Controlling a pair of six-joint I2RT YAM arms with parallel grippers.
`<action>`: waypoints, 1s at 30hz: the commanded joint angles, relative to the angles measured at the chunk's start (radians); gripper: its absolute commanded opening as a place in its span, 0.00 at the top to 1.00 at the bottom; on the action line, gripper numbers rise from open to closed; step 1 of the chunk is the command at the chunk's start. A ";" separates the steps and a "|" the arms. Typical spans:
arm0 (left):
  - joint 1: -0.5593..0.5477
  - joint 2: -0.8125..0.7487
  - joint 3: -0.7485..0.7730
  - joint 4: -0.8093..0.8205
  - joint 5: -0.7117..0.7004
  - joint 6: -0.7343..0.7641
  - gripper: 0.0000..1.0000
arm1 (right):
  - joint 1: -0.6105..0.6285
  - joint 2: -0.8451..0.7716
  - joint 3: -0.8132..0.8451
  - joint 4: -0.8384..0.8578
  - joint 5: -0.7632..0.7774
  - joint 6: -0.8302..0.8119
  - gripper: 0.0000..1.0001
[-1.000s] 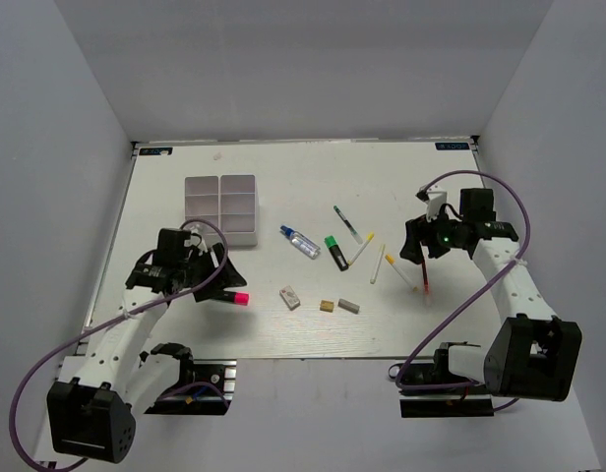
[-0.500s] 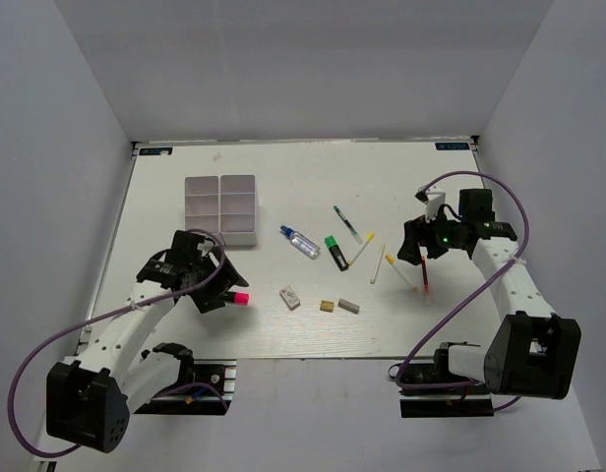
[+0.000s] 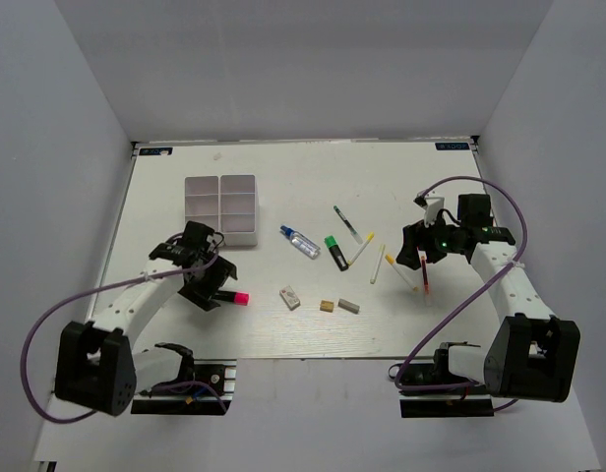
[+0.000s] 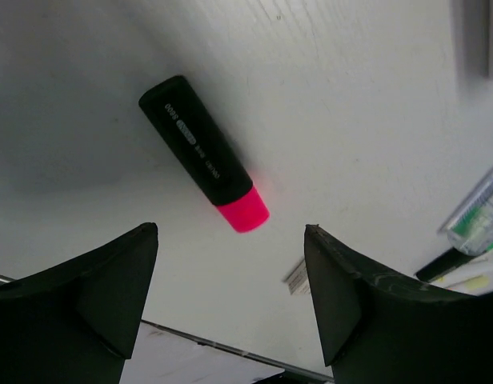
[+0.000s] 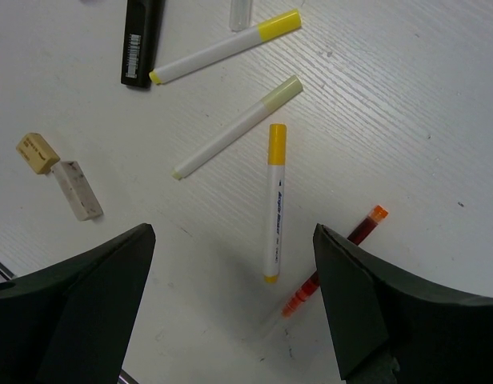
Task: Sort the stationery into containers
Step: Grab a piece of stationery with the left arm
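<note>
Three small eraser blocks lie in a row nearest the arm bases on the white wooden table [image 3: 165, 197]: a white block [image 3: 290, 297], a tan block [image 3: 327, 306] and a grey block [image 3: 349, 306], close together but apart; just left of them the stubby black marker with a pink cap [image 4: 202, 152] lies flat on the table, pink end towards the erasers; the left gripper [image 4: 230, 248] sits over the marker's black end with its jaws spread wide and nothing between them, so the marker is ungrasped. On the right, the right gripper [image 5: 233, 240] hangs above the table with its jaws likewise parted and empty; in its wrist view a thin white stick with a yellow cap [image 5: 274, 200] lies ahead of the gap, and the translucent red pen [image 5: 334, 260] lies just beside that stick's lower end, whether touching I cannot tell. Farther on lie a white stick with a pale cap [image 5: 234, 128] and another yellow-capped white stick [image 5: 222, 48]; the latter's plain tip meets the barrel of the black highlighter with a green cap [image 3: 335, 252]. Left of the highlighter lies the small clear bottle with a blue cap [image 3: 300, 241]; farthest on the left stands the white plastic tray of square compartments [image 3: 186, 202], close to the left gripper and well apart from the right one.
</note>
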 commanded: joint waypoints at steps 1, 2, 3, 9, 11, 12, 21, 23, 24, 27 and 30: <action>-0.004 0.103 0.056 0.011 -0.042 -0.059 0.17 | -0.003 -0.024 -0.015 0.029 -0.013 -0.007 0.14; -0.004 0.126 0.068 0.001 -0.042 -0.059 0.17 | -0.003 -0.025 -0.015 0.034 -0.011 -0.008 0.14; -0.004 0.141 0.068 -0.015 -0.042 -0.068 0.19 | -0.003 -0.024 -0.013 0.035 -0.007 -0.005 0.14; -0.004 0.152 0.044 -0.016 -0.060 -0.069 0.23 | -0.003 -0.021 -0.023 0.046 0.004 -0.002 0.14; -0.004 0.161 0.033 -0.016 -0.061 -0.069 0.23 | -0.003 -0.018 -0.024 0.054 0.001 0.006 0.14; -0.004 0.179 0.033 -0.016 -0.061 -0.069 0.23 | -0.003 -0.013 -0.023 0.054 -0.002 0.007 0.14; 0.016 0.294 0.030 0.032 -0.117 -0.069 0.39 | -0.003 0.015 0.005 0.047 0.000 0.001 0.14; 0.016 0.313 0.051 0.023 -0.117 -0.059 0.45 | -0.003 0.009 0.002 0.044 0.004 -0.002 0.14; 0.016 0.328 0.051 0.023 -0.117 -0.059 0.51 | -0.003 0.003 -0.004 0.043 0.004 -0.005 0.14; 0.016 0.328 0.041 0.023 -0.117 -0.049 0.70 | -0.005 -0.013 -0.024 0.047 0.012 -0.005 0.14; 0.016 0.301 0.025 0.014 -0.117 -0.027 0.82 | -0.003 -0.027 -0.041 0.054 0.012 -0.005 0.14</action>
